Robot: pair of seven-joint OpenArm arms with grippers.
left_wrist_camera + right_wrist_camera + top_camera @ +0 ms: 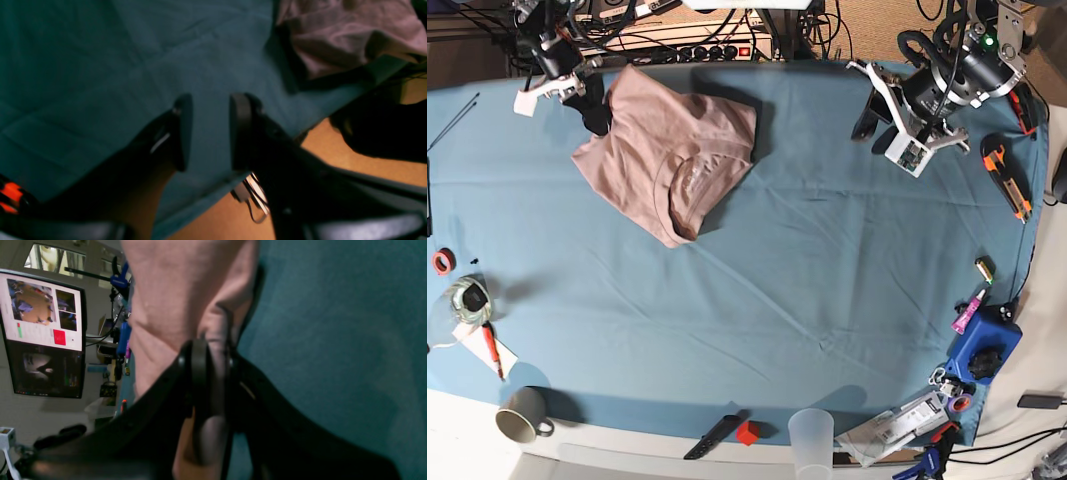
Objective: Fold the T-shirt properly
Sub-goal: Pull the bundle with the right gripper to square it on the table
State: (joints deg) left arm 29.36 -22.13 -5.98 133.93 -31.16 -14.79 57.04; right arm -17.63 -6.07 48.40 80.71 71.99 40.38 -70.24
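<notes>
The T-shirt (pixel 667 150), bunched at upper left, is pinched by the right gripper (pixel 213 356), presumably for spreading; the left gripper (pixel 210 130) is held spread, empty

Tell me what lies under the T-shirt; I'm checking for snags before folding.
Under the T-shirt only the teal table cloth shows. The right gripper pinches one edge; anything beneath the bunched fabric is covered.

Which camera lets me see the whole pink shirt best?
The base view: the whole T-shirt is crumpled, partly lifted off the blue cloth, collar showing. The right wrist view shows only a close fold pinched in the right pincer. The left wrist view catches just a blurry corner at its top right.
</notes>
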